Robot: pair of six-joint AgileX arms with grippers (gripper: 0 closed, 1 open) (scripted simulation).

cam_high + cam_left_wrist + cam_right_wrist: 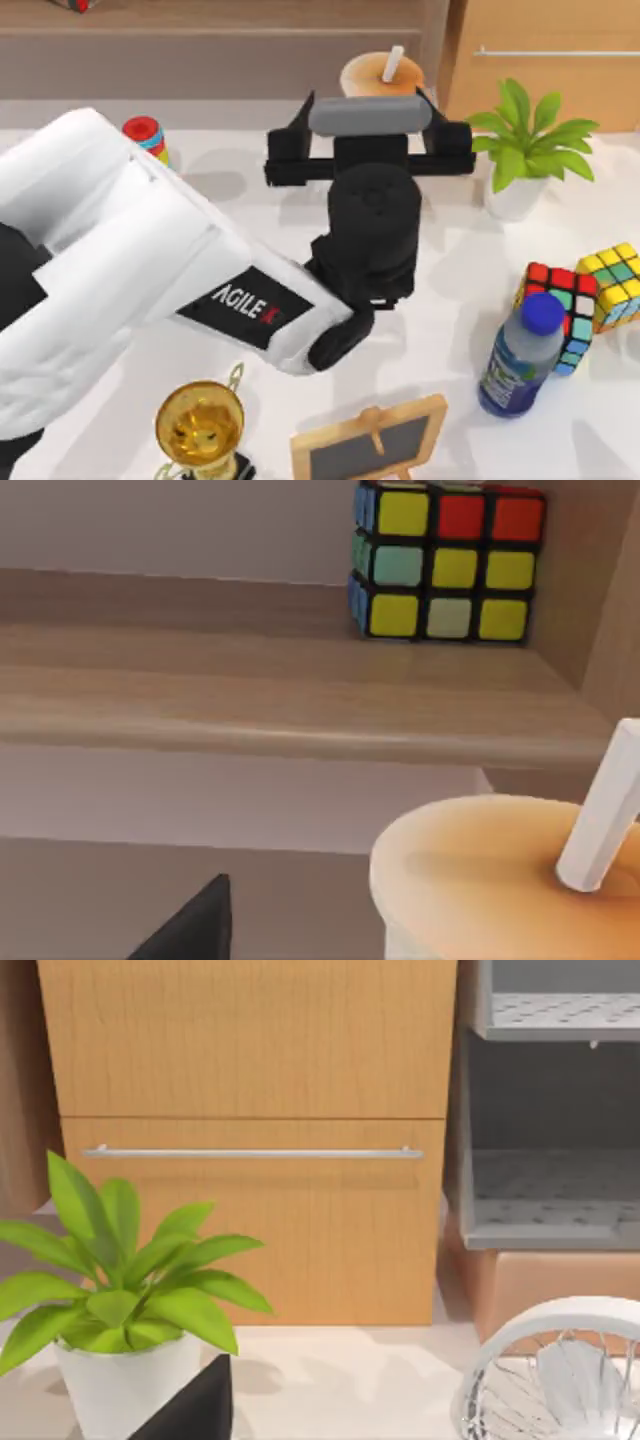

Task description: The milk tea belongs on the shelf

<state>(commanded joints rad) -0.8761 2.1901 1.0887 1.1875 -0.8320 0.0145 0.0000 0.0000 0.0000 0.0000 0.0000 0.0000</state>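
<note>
Milk tea [381, 72] body hidden under left claw [368, 100]

Top view looks down at an angle; the left wrist view closely faces the shelf [300, 710], shared above.

1. White counter [450, 330] spreads under everything, soft shadows pooling across it
2. At the back right stands a light wooden cabinet [250, 1040], a metal bar handle [250, 1152] running across its front
3. Beside the cabinet sits a grey rack [550, 1140] with perforated trays
4. Even, diffuse light throughout, no hard glare anywhere
</note>
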